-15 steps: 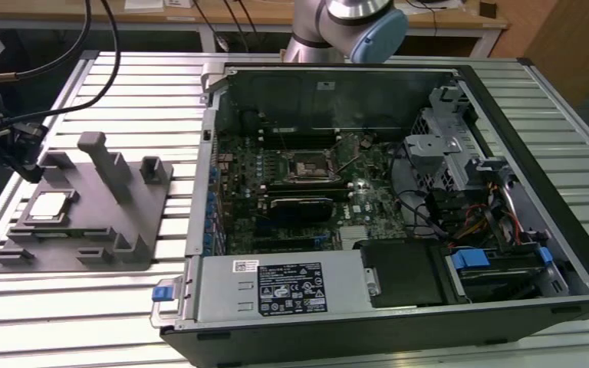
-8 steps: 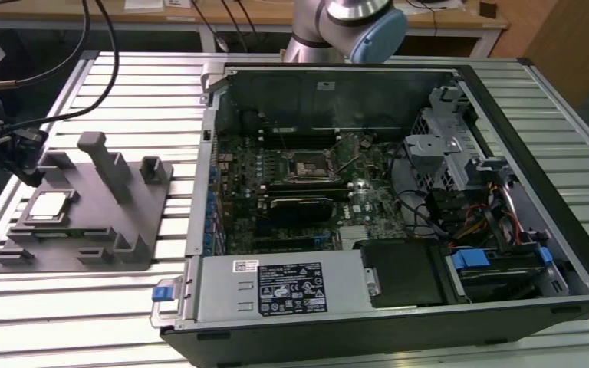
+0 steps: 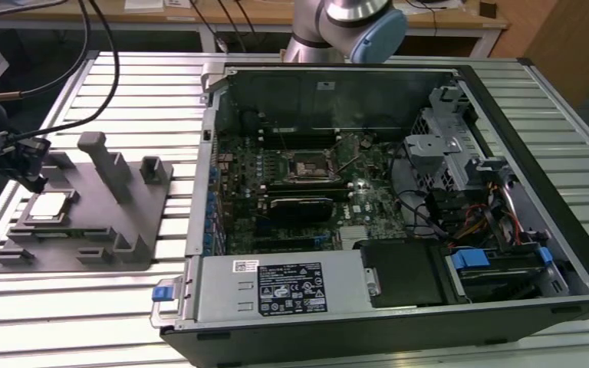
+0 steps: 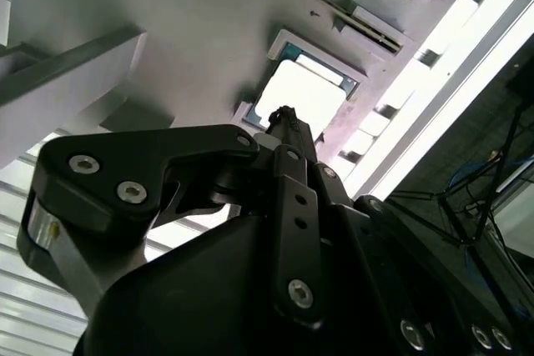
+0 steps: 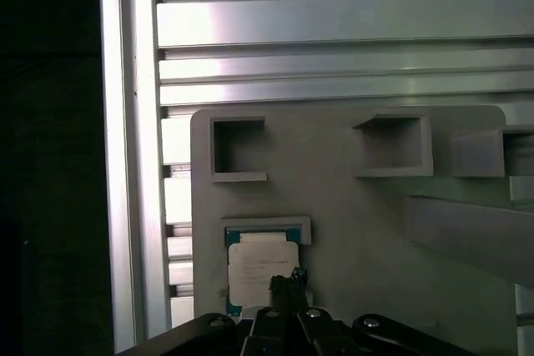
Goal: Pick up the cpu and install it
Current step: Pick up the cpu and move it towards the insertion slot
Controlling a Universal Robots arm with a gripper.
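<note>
PINCER OVER CPU ON FIXTURE

The pincer [image 3: 36,182] hangs at the exterior view's left edge, with its tips pointing down at the grey fixture [image 3: 136,222]. In both wrist views the two fingers run to a single narrow point with no gap between them. The pincer is closed together and grips nothing.

The cpu [image 3: 51,205] lies flat in a shallow square recess of the fixture, directly below the pincer tips. It has not been lifted. In the first wrist view the pincer [image 5: 288,276] overlaps one edge of the cpu [image 5: 254,260]. In the second wrist view the pincer [image 4: 285,112] overlaps the bright metal top of the cpu [image 4: 309,89]. The tips do not touch the chip.

Two open square pockets [image 5: 238,149] of the fixture lie beyond the cpu from the pincer. An upright post [image 3: 95,157] stands near the pincer on the side toward the exterior view's right.

The fixture rests on a slatted metal table [image 3: 90,307]. Past the fixture from the pincer, toward the exterior view's right, an open computer case [image 3: 581,253] lies on the same table. Its motherboard [image 3: 371,195] is exposed, and the socket [image 3: 305,163] near the board's middle is well apart from both pincer and cpu
</note>
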